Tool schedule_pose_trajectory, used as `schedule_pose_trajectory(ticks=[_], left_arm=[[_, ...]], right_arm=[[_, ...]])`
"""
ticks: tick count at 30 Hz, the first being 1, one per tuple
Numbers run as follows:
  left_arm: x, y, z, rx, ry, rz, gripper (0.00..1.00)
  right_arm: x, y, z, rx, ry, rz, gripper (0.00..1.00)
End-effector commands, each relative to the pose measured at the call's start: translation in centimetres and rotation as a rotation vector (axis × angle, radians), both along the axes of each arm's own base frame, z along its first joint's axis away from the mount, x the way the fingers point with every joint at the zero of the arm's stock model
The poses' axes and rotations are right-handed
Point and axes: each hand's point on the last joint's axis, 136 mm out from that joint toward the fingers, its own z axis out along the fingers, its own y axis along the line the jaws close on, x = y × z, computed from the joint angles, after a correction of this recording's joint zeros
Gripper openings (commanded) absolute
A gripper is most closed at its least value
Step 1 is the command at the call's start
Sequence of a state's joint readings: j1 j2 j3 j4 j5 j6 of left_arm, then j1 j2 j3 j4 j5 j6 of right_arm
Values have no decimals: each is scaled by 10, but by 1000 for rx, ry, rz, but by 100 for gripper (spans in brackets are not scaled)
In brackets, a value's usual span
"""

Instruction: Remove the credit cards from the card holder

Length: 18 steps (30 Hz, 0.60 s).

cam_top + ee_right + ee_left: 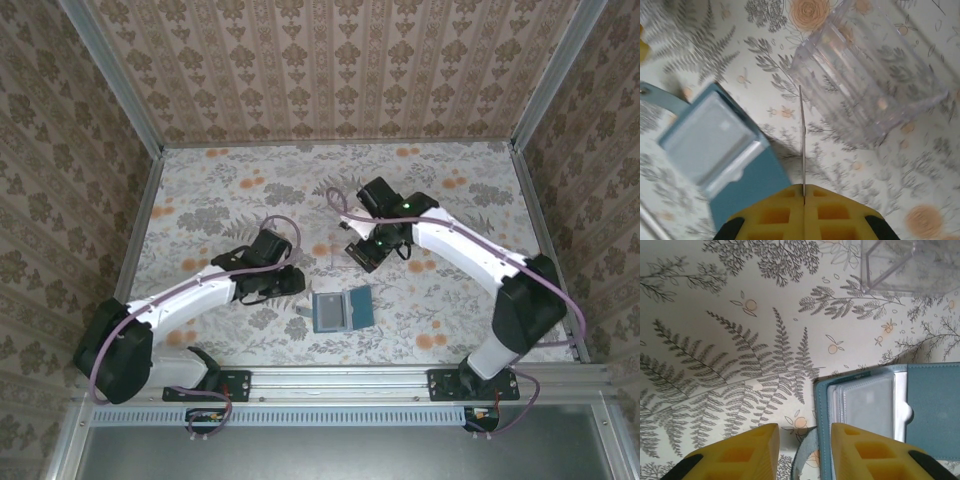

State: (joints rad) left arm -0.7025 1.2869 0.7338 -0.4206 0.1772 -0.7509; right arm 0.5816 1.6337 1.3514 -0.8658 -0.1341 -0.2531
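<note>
left tool (805, 434): apart, at the edge of the card holder (932, 410);
right tool (803, 192): clamped on thin credit card (802, 135), edge-on;
card holder: open on surface (715, 365)

The setting is a robot test enclosure. Wallpapered panels (330, 60) held in aluminium framing (115, 78) box in a floral-covered table (200, 190). The left arm base (220, 381) and right arm base (470, 383) bolt to a metal rail (340, 378) at frame bottom.

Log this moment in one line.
left fingers open beside holder | right fingers shut on card | holder open on table | box beyond card
</note>
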Motion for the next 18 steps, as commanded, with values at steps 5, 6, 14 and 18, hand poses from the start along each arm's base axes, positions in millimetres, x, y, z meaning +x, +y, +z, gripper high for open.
schedule_pose_trajectory(ticks=[5, 6, 14, 18], left_arm=[[-2, 19, 3, -18, 0, 2, 34], [-2, 21, 3, -24, 1, 9, 35], [-4, 32, -1, -41, 9, 43, 35], [-5, 33, -3, -39, 15, 46, 35]], right_arm=[[19, 0, -17, -195, 23, 397, 0], [21, 1, -19, -210, 33, 435, 0], [43, 8, -23, -281, 42, 573, 0], [48, 10, -22, -297, 54, 624, 0]])
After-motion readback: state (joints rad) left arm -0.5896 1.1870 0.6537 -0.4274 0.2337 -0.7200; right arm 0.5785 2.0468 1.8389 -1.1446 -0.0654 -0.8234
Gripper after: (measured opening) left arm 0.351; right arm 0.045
